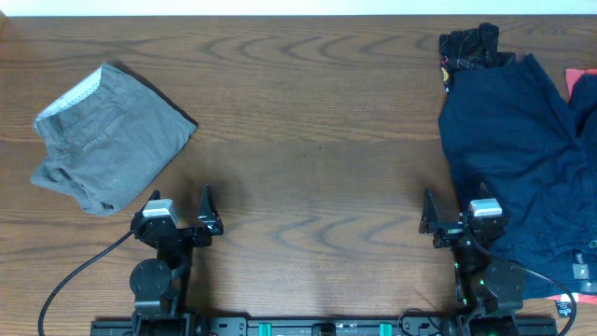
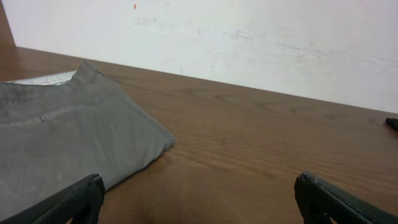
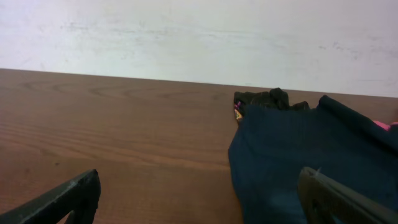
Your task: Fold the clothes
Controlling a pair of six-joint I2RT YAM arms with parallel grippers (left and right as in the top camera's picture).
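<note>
Grey-olive shorts [image 1: 110, 138] lie folded at the left of the table, pale waistband lining showing at the top left; they also show in the left wrist view [image 2: 68, 140]. Dark navy blue shorts [image 1: 518, 149] lie spread out unfolded at the right, also in the right wrist view [image 3: 298, 162]. My left gripper [image 1: 177, 207] is open and empty just below the grey shorts. My right gripper [image 1: 457, 210] is open and empty, its right finger over the navy shorts' left edge.
A black garment with a printed pattern [image 1: 471, 49] lies bunched at the navy shorts' top left corner. A pink item [image 1: 583, 84] shows at the right edge. The wooden table [image 1: 317, 140] is bare between the garments. A cable [image 1: 79, 271] trails from the left arm.
</note>
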